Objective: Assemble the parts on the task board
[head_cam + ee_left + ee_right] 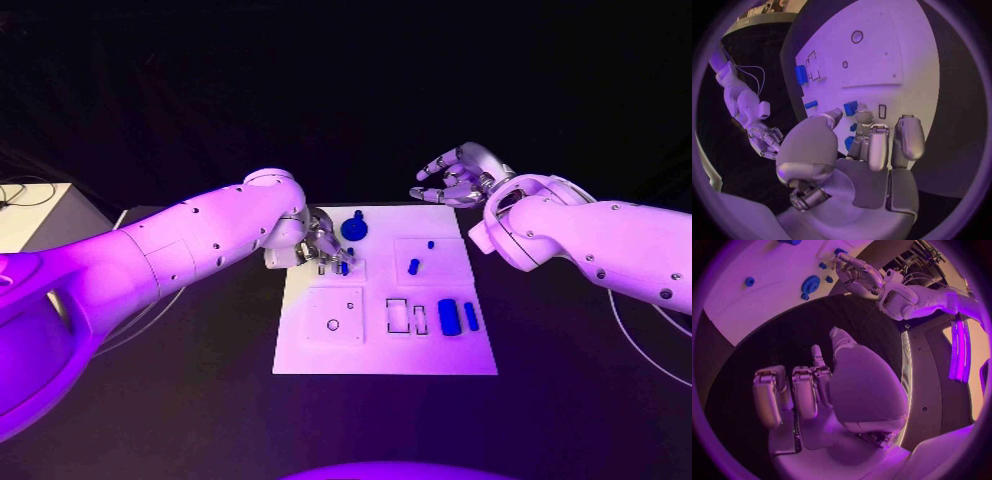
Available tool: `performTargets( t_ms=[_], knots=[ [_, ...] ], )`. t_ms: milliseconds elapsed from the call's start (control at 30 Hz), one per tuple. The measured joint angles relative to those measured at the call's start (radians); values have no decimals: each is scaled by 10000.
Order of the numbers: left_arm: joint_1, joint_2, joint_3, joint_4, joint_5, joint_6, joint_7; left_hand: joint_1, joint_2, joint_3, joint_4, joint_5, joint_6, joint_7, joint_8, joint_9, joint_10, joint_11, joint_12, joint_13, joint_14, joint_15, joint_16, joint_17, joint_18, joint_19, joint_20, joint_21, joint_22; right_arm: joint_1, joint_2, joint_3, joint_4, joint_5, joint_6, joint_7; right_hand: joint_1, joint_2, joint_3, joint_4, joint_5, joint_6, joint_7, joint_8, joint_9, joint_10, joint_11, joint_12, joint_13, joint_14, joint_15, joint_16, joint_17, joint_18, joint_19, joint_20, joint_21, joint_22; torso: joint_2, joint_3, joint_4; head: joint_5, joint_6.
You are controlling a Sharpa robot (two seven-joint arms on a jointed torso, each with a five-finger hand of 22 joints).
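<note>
The white task board (384, 352) lies in the middle of the black table. My left hand (320, 245) reaches over its left far part. Its thumb and a finger (862, 120) are parted above a small blue part (851, 108), not yet gripping it. A round blue part (355, 227) stands just beyond that hand. A small blue peg (414, 266) stands mid-board, and two oblong blue parts (449, 316) lie near the right edge. My right hand (459, 175) hovers past the board's far right corner, over bare table, with its fingers half curled and nothing in them.
Empty outlined slots (398, 315) and a round hole (333, 325) mark the board's near half. A pale box (36, 215) with cables stands at the far left, off the table. Black table surface (188, 400) surrounds the board.
</note>
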Motion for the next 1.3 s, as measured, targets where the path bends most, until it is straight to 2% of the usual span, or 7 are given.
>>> performTargets(
  t_ms=[300,900,1100,1300],
  knots=[
    [0,-7,-11,-14,13,-8,0,131,-53,139,-28,0,0,0,-85,56,-35,35,-42,-22,0,0,0,0,1,0,0,0,-14,0,45,0,-17,-4,39,-32,0,0,24,-24,0,0,0,0,0,0,0,0,-1,0,0,0,-1,0,0,0,0,-1,0,5,16,-24,10],
    [0,-13,-23,0,122,8,2,462,-91,403,-128,0,0,0,-190,166,-70,-1,-50,-60,0,0,1,-1,0,0,0,0,-13,-3,98,0,-49,-8,93,-70,0,0,52,5,0,1,0,0,0,0,0,0,-3,0,0,0,-3,1,-1,1,0,-3,12,16,10,-33,1],
    [0,-10,-23,10,158,9,6,763,-72,834,-224,0,1,0,-265,274,-81,-13,-105,-103,0,0,1,-1,1,-22,23,0,-10,-3,105,0,-49,-10,105,-77,0,0,52,5,0,1,0,0,0,0,0,0,-4,0,0,0,-3,0,-1,1,0,-3,12,18,10,-39,2],
    [5,-15,-23,18,207,5,13,1096,-158,1698,-561,-1,1,0,-424,459,-214,-72,-293,-306,0,0,1,-1,0,-22,23,0,-6,-3,107,0,-53,-10,119,-88,0,0,51,5,0,1,0,0,0,0,0,0,-5,0,0,0,-4,0,-1,1,0,-4,13,18,9,-53,-1]
  ],
)
